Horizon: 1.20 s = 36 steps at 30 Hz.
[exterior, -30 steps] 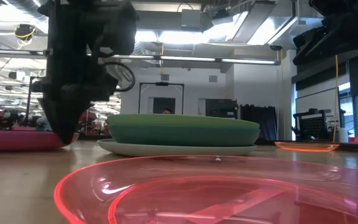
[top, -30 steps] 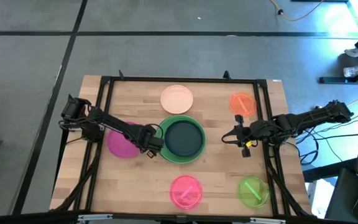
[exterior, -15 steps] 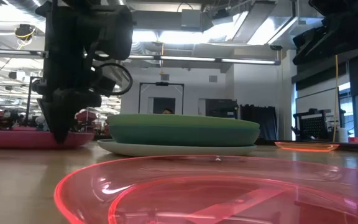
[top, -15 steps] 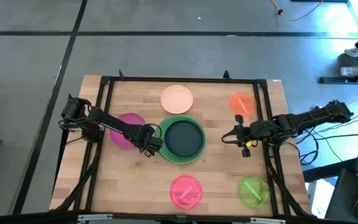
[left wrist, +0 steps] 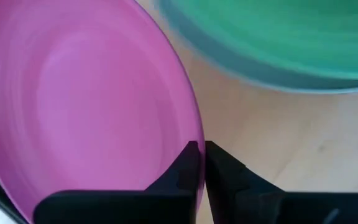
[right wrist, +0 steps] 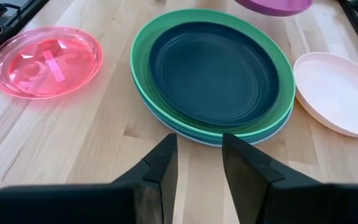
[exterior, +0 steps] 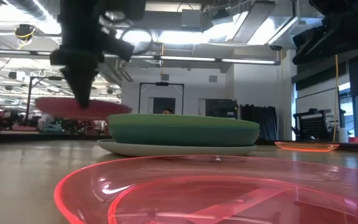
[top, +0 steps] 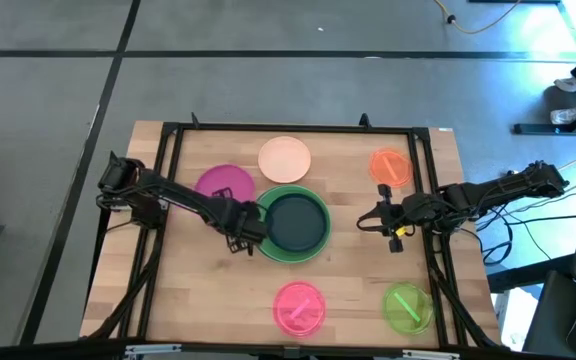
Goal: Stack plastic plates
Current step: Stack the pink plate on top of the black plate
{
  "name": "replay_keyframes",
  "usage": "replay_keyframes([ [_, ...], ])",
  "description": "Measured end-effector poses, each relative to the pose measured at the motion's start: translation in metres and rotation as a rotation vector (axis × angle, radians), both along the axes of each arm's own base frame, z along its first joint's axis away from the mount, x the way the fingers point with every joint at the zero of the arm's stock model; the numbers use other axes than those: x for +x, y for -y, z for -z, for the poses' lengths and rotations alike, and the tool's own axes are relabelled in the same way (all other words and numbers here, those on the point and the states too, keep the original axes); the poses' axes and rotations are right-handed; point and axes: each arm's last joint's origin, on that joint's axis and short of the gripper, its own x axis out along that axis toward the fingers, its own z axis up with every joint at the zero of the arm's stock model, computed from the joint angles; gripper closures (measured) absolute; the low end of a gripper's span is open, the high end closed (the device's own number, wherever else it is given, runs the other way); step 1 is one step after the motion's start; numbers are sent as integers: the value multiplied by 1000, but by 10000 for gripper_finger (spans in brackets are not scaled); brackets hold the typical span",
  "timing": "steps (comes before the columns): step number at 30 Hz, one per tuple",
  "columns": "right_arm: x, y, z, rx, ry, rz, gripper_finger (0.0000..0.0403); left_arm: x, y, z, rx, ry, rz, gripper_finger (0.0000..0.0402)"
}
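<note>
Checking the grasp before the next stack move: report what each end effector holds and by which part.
The left end effector pinches the magenta plate by its rim, lifted off the table. The right end effector is open, holding nothing.

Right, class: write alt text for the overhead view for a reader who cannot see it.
The left hand holds a magenta plate beside a central stack with a navy plate on top. Peach, orange, pink and lime plates lie around it; the right hand waits.

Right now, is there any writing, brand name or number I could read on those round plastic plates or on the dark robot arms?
None: no readable text shows in any view.
The magenta plastic plate held by the left gripper is plain.
The dark navy plate and clear pink plate carry no lettering.
The right gripper shows no label.
</note>
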Motion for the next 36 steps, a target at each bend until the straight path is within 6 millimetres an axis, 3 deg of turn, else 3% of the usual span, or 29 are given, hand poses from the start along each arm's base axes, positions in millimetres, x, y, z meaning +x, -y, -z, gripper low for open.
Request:
replay_keyframes([
  [8, 0, 0, 0, -5, 3, -4, 288, 28, 19, -35, 35, 158, 304, 392],
  [15, 0, 0, 0, -7, 6, -6, 288, 58, 34, -48, -39, 394, 629, 392],
  [23, 0, 0, -1, -7, 7, -6, 288, 71, 41, -34, -51, 561, 884, 392],
  [36, 1, 0, -2, -18, 22, -16, 288, 57, 26, 1, -85, 463, 796, 392],
])
